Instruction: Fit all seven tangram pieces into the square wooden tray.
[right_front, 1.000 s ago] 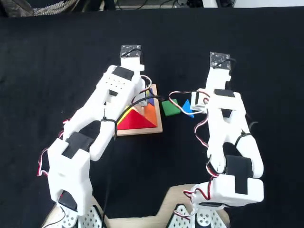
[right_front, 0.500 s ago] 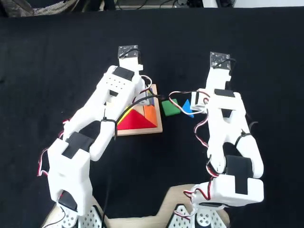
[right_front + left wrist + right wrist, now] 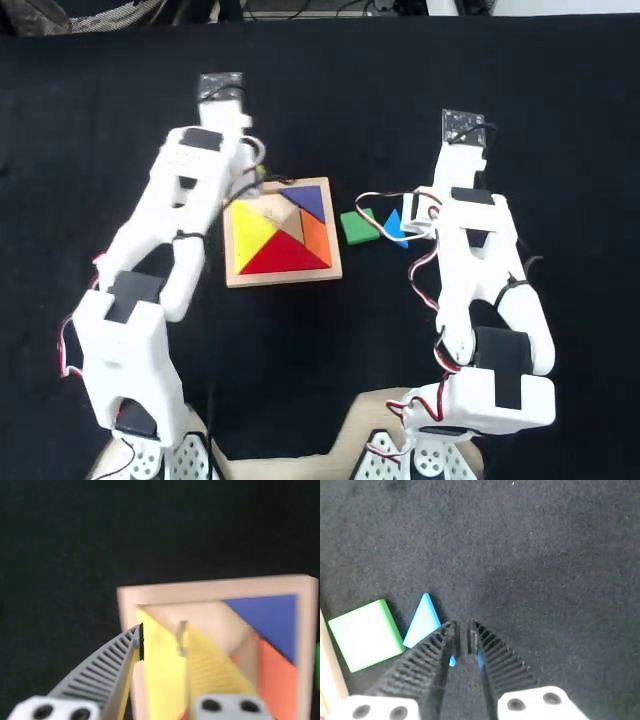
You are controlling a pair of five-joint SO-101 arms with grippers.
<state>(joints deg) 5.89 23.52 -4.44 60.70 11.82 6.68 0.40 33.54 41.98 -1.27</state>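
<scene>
L gripper slightly open (over yellow triangle); R gripper closed.

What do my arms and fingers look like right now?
Left arm and right arm: white blocky shells, black patches, loose red, black and white wires. Fingers: grey, ribbed, tapering to points.

**Left wrist view:** the wooden tray is showing blurred and running past the picture's edge, which is cropping its orange piece and the green square.

**High view:** the left arm is covering the tray's far left corner. The right arm and its wires are covering part of the light blue triangle.
</scene>
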